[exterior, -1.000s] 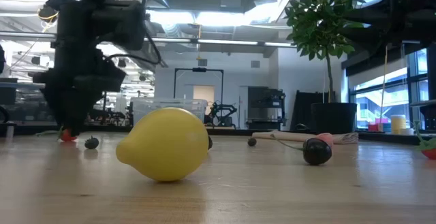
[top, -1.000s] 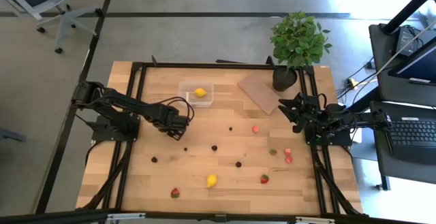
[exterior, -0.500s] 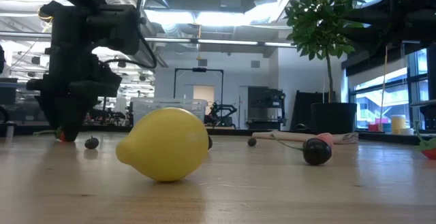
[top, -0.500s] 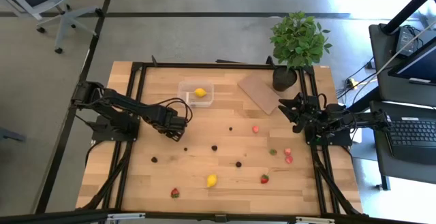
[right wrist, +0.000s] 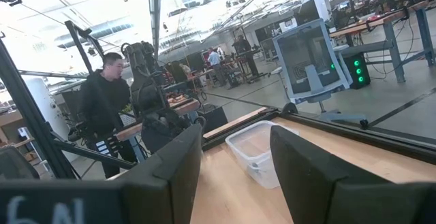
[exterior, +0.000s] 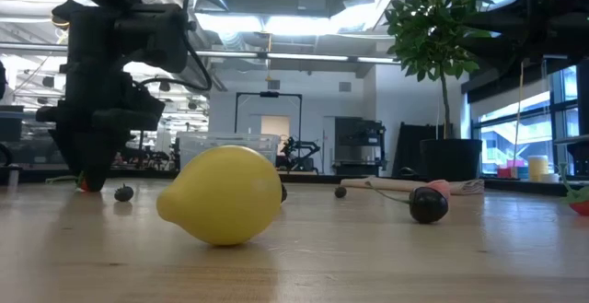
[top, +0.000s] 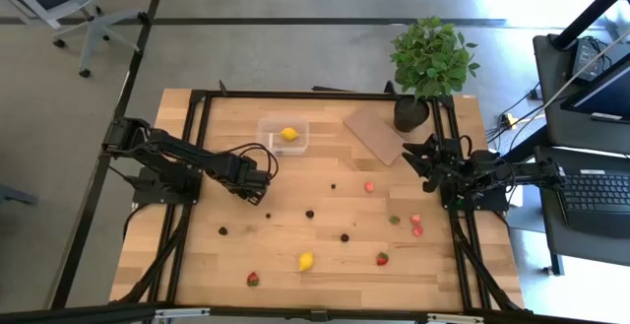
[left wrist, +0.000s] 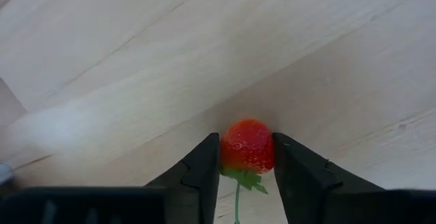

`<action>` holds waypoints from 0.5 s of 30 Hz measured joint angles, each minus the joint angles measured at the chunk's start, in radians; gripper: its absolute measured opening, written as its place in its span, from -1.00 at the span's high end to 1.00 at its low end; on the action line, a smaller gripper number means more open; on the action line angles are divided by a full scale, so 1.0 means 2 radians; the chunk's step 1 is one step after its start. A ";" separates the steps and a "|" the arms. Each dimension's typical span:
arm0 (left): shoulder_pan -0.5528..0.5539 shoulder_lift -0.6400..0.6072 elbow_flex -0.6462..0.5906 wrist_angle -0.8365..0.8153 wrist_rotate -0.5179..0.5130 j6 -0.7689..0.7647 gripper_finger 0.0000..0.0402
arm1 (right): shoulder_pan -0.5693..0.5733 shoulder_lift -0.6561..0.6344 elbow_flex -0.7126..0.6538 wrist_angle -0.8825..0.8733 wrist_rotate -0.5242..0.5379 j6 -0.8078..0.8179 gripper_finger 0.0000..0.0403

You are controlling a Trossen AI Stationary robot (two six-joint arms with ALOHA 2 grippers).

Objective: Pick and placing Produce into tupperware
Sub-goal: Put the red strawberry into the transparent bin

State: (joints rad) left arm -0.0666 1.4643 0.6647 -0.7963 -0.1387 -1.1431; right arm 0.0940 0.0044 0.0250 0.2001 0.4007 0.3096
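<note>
My left gripper (left wrist: 246, 157) is pinching a red strawberry (left wrist: 247, 146) between its 2 fingers, low on the wooden table (top: 325, 227), near the clear tupperware (top: 283, 136) that is holding 1 lemon (top: 288, 134). My right gripper (right wrist: 231, 157) is waiting with its fingers spread at the table's right edge.

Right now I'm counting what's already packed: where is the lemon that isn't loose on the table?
In the high view, that lemon lies inside the clear tupperware at the table's far middle, left of the brown board.
</note>
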 joint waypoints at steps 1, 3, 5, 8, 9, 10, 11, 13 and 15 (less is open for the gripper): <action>0.000 0.000 0.000 0.000 0.000 0.000 0.41 | 0.000 0.000 0.000 0.000 0.000 0.000 0.11; 0.000 -0.005 -0.001 -0.001 0.001 0.000 0.43 | 0.000 0.000 0.000 0.000 0.000 0.002 0.11; 0.000 -0.007 0.002 -0.003 0.001 0.005 0.48 | 0.000 0.000 0.000 0.000 0.000 0.002 0.11; 0.004 -0.020 0.013 -0.005 -0.005 0.018 0.49 | 0.000 0.000 0.000 0.000 0.000 0.002 0.11; 0.007 -0.025 0.019 -0.003 -0.005 0.024 0.49 | 0.000 0.000 0.000 0.000 0.000 0.002 0.11; 0.010 -0.031 0.024 -0.003 -0.006 0.029 0.48 | 0.000 0.000 0.000 0.001 0.000 0.002 0.11; 0.014 -0.037 0.030 -0.006 -0.007 0.037 0.47 | 0.000 0.000 0.000 0.001 0.000 0.002 0.11; 0.023 -0.049 0.047 -0.005 -0.014 0.051 0.44 | 0.000 0.000 0.000 0.002 0.000 0.002 0.11; 0.036 -0.063 0.066 -0.005 -0.029 0.073 0.43 | 0.000 0.000 0.000 0.002 0.000 0.002 0.11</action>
State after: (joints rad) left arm 0.0059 1.3379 0.7958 -0.8064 -0.1975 -0.9967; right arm 0.0937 0.0044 0.0250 0.2047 0.4004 0.3134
